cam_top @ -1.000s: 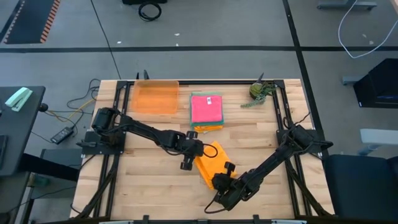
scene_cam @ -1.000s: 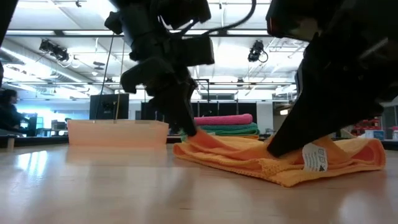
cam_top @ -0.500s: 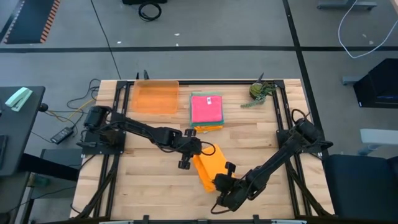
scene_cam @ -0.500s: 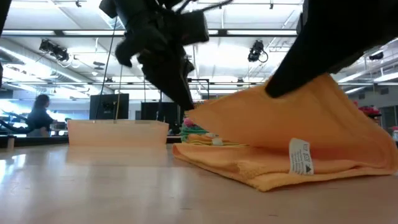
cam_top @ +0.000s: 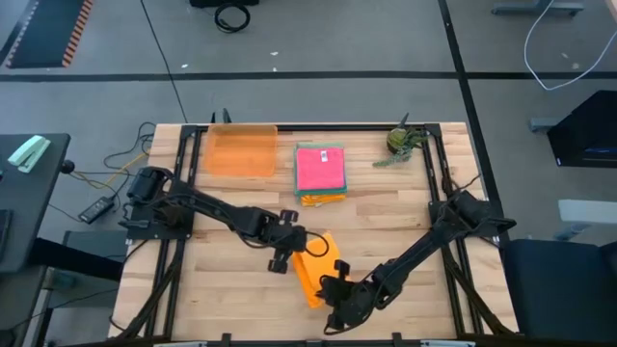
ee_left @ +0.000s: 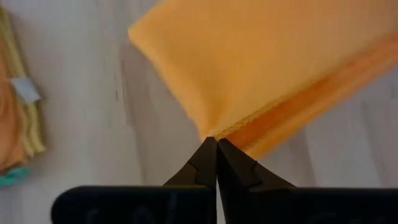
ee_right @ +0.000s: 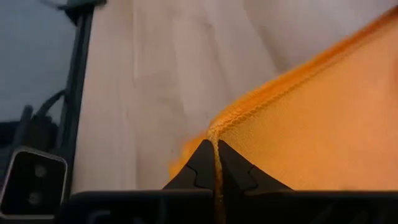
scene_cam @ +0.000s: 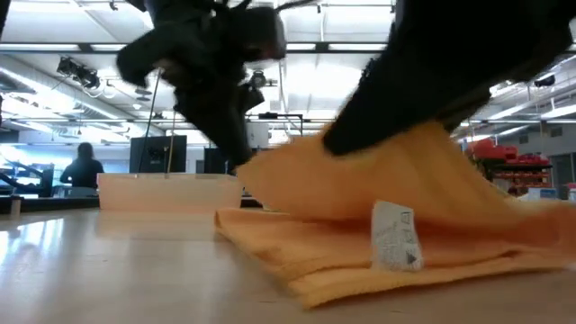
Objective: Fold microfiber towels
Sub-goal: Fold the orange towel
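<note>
Now the orange towel (cam_top: pixel 310 265) is seen near the table's (cam_top: pixel 231 299) front middle, its upper layer lifted off the lower one, white tag (scene_cam: pixel 394 236) dangling at the front. One corner is pinched by the left gripper (cam_top: pixel 289 253), clenched tight; another is clamped in the right gripper (cam_top: pixel 333 292). Farther back, a towel stack (cam_top: pixel 320 172), pink on top, is parked beside the tray (cam_top: pixel 240 151).
</note>
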Action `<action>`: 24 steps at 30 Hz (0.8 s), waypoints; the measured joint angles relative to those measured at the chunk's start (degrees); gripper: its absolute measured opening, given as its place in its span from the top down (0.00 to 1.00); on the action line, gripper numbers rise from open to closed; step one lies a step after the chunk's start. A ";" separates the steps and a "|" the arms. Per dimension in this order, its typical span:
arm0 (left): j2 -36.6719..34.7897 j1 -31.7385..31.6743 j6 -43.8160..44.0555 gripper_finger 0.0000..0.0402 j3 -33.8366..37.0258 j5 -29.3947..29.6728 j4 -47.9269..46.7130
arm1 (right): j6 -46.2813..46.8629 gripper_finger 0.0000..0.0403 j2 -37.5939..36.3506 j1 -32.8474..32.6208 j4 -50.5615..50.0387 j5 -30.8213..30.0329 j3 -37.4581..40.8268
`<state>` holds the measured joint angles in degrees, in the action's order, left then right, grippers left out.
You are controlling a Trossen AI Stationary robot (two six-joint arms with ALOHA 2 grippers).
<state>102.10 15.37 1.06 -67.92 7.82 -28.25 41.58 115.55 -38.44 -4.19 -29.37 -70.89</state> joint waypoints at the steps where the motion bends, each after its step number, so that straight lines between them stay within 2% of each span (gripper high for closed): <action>1: 0.36 0.40 0.15 0.98 -0.04 0.04 -0.09 | -0.74 0.99 0.73 0.30 1.32 1.07 -0.02; 5: 1.09 1.83 1.33 0.98 0.02 -0.08 -1.35 | -1.00 0.99 3.77 1.08 5.89 5.27 -0.02; 15: 1.40 2.15 3.23 0.97 0.04 -0.64 -4.08 | -1.50 0.98 4.87 1.17 8.24 5.16 -0.02; 19: 1.40 2.17 2.82 0.91 0.04 -0.48 -4.10 | -1.52 0.89 4.87 1.25 8.34 6.50 -0.02; 24: 0.59 2.02 2.79 0.81 -0.35 -0.18 -6.37 | -2.59 0.71 4.81 1.21 9.84 10.61 -0.02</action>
<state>102.69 17.39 3.85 -68.26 7.64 -34.61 38.99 120.36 -37.23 5.65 -18.75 -70.91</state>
